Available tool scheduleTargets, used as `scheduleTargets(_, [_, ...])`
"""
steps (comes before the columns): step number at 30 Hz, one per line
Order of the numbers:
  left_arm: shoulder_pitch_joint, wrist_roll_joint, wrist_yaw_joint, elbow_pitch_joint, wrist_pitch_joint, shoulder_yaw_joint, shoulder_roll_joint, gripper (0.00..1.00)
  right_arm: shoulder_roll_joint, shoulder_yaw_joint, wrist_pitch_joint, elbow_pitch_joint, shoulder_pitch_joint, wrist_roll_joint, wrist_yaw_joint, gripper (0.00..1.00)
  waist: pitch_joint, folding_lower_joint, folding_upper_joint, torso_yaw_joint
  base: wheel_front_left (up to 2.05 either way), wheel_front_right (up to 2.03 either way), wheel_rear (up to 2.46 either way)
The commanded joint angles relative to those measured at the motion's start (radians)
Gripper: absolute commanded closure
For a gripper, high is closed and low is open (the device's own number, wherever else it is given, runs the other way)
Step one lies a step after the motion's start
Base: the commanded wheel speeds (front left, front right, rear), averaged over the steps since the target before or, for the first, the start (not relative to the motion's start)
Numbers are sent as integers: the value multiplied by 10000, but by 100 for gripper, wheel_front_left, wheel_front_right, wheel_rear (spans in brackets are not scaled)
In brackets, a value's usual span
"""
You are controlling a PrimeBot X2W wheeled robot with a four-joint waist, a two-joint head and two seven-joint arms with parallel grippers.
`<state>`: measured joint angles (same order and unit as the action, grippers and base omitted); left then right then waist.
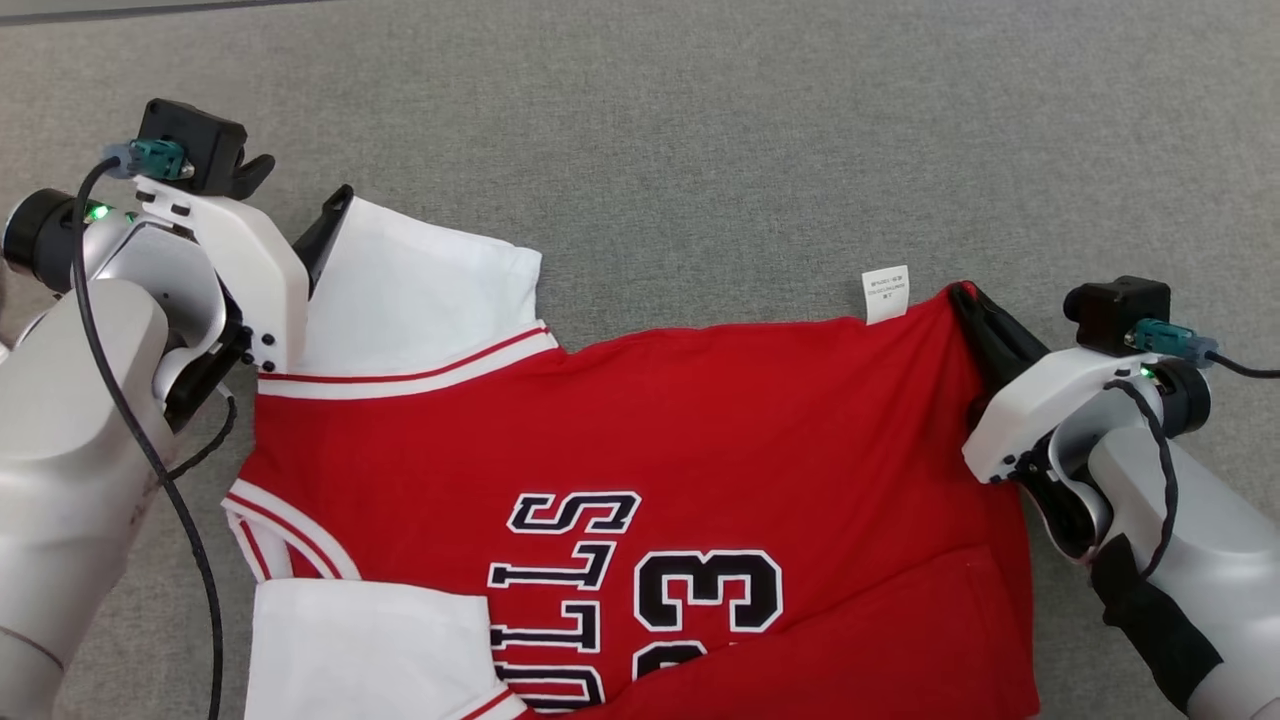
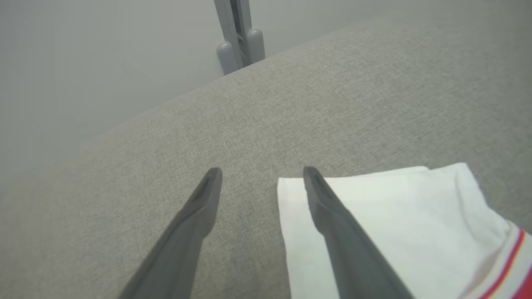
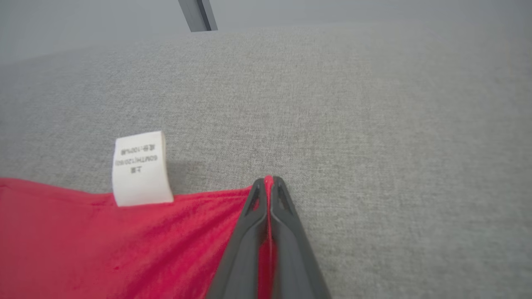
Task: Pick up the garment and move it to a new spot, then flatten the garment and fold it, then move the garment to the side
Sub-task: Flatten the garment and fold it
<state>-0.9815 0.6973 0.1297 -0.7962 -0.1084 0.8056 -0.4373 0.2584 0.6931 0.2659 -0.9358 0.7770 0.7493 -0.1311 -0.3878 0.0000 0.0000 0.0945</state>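
- The jersey (image 1: 650, 420), red with white sleeves, lies spread across the grey worktop (image 1: 700, 130). Its neck end points to the worktop's left side and its hem to the right. Its lower part runs out of the head view toward the near edge.
- The right hand (image 3: 268, 182) is pressed together, pinching the far right corner of the red cloth. A white label (image 1: 885, 293) sticks out from the jersey's far edge just beside it.
- The left hand (image 2: 262, 174) is spread. One finger lies over the corner of the far white sleeve (image 1: 410, 290), the other over bare worktop, and nothing is gripped.
- Progress, as I judge it: the pick-up and move look done, since the jersey lies open rather than bunched.
- Flattening seems to be the step in hand. The far edge lies straight, but a crease or overlapping layer shows near the right hem, low in the head view.
- I see no clear fold, so folding and moving the jersey aside remain.
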Motion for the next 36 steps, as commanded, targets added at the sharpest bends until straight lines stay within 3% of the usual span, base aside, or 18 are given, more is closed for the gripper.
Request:
scheduleTargets(1, [-217,185,7,-88,-29,146,-106,0,34,78,-25,-103,47,76,6,100,-106,0,0,115,0,0,0])
scheduleTargets(10, [-925,1322,8,-466,-393,1956,-505,0,-96,390,-39,-186,274,319,41,100,-425,0,0,466,0,0,0])
scheduleTargets(26, [-1417,3058,9,-932,-1002,3614,-598,0,-83,933,-59,-6,324,810,40,100,-510,0,0,664,0,0,0])
scheduleTargets(27, [-1424,3209,9,-894,-1068,3687,-612,5,-74,942,-59,-10,329,813,40,100,-506,0,0,660,0,0,0])
scheduleTargets(28, [-1446,3304,9,-865,-1088,3769,-630,51,-73,954,-59,-10,333,846,40,100,-501,0,0,655,0,0,0])
scheduleTargets(29, [-1488,3362,9,-857,-1082,3843,-655,85,-72,965,-59,-10,338,869,40,100,-497,0,0,649,0,0,0])
scheduleTargets(30, [-1554,3407,9,-884,-987,3899,-684,100,-73,974,-59,-13,345,886,40,100,-496,0,0,644,0,0,0])
scheduleTargets(36, [-1746,3704,7,-1165,-505,4104,-590,100,-63,1015,-59,-115,348,915,40,100,-436,0,0,612,0,0,0])
